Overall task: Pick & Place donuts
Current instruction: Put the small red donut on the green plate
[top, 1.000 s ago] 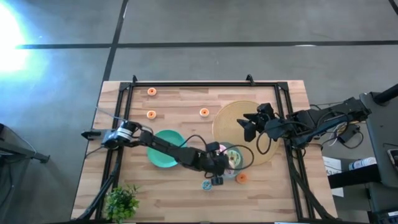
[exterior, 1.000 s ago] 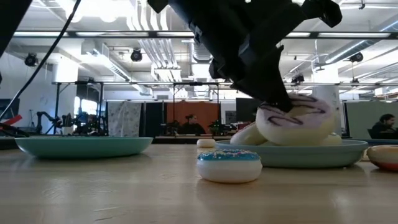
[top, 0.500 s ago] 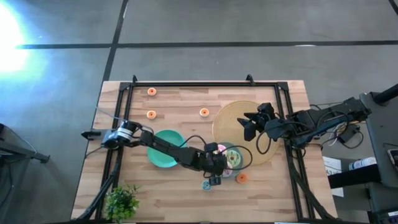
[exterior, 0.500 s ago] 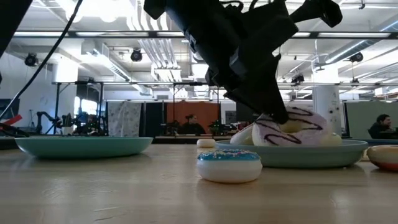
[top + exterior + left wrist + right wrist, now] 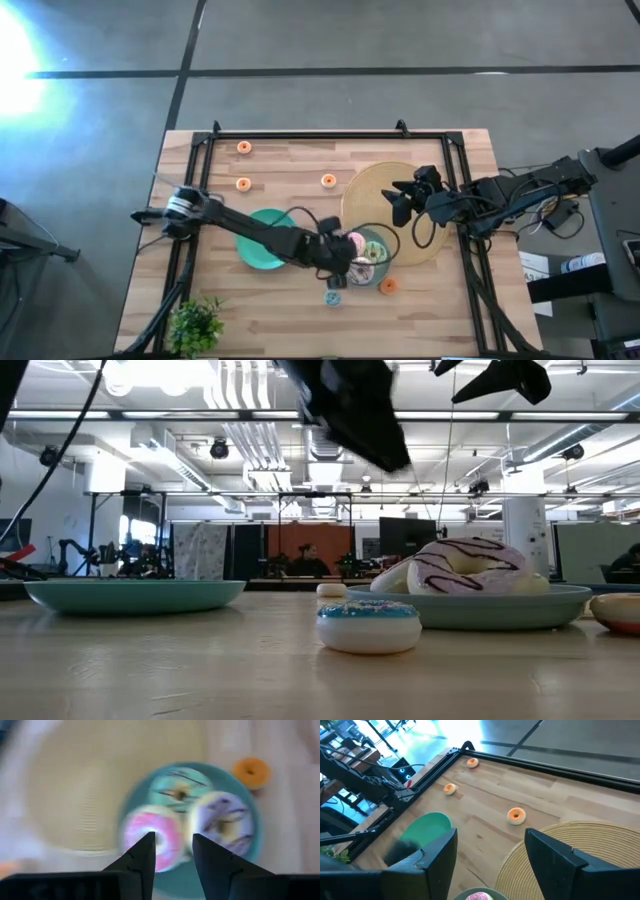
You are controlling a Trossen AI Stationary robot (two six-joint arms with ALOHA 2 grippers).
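Three donuts lie together on a teal plate [image 5: 252, 845]: a pink one [image 5: 150, 837], a green one [image 5: 177, 790] and a white one with brown stripes [image 5: 222, 820]. In the low view the white donut [image 5: 470, 565] rests on the plate [image 5: 470, 610], leaning on its neighbour. My left gripper [image 5: 174, 850] hangs open above the plate's near-left side [image 5: 342, 258], touching nothing. A tiny blue donut [image 5: 368, 625] and a tiny orange one [image 5: 388, 285] lie on the table beside the plate. My right gripper [image 5: 490, 855] waits open above the tan woven disc [image 5: 400, 205].
A second teal plate [image 5: 262, 240] sits left of the donut plate. Three tiny orange donuts [image 5: 472, 762], [image 5: 449, 788], [image 5: 516, 815] lie toward the far left. The woven disc [image 5: 580, 845] covers the right middle. A small plant [image 5: 195, 325] stands at the near left corner.
My left gripper lowered the white, brown-striped donut onto the plate, let go of it, then rose and drew back toward the table's left. The donut, held tilted before, now rests on the plate against the others.
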